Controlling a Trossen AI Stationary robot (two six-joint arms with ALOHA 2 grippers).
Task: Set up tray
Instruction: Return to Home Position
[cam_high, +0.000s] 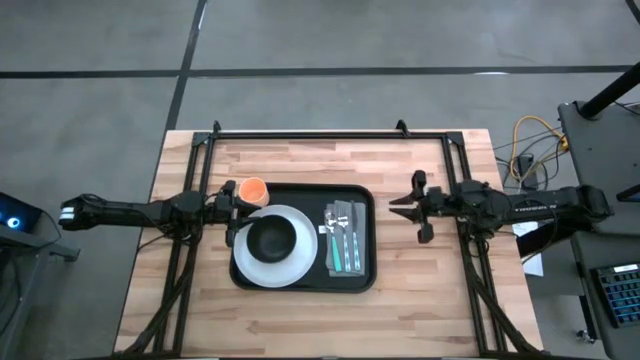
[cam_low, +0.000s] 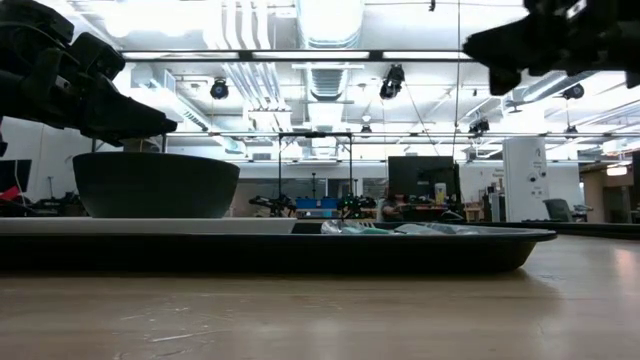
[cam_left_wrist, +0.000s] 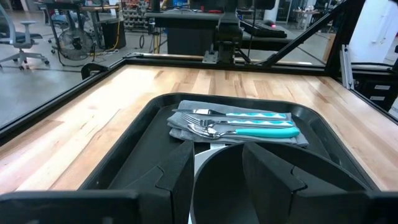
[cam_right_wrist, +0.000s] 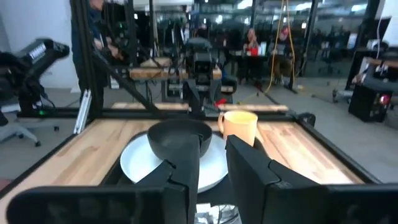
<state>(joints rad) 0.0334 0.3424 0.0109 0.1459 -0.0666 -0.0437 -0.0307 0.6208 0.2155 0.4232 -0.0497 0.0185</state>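
left hand (cam_high: 234, 209): fingers parted, empty, raised over the tray's left edge by the plate rim
right hand (cam_high: 393, 206): fingers parted, empty, raised over bare counter (cam_high: 430, 300) just off the tray's right edge
tray (cam_high: 310, 195): flat, mid-counter, between both hands
left half: plate (cam_high: 268, 268), bowl (cam_high: 272, 238) sitting on it
corner by left hand: orange cup (cam_high: 253, 190)
right half: gray napkin (cam_high: 346, 262), blue-handled cutlery (cam_high: 343, 238) lying side by side on it

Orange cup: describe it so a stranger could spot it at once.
On the wooden table sits a black tray. The cup stands at its corner, just beyond the white plate. It is the only orange thing there.
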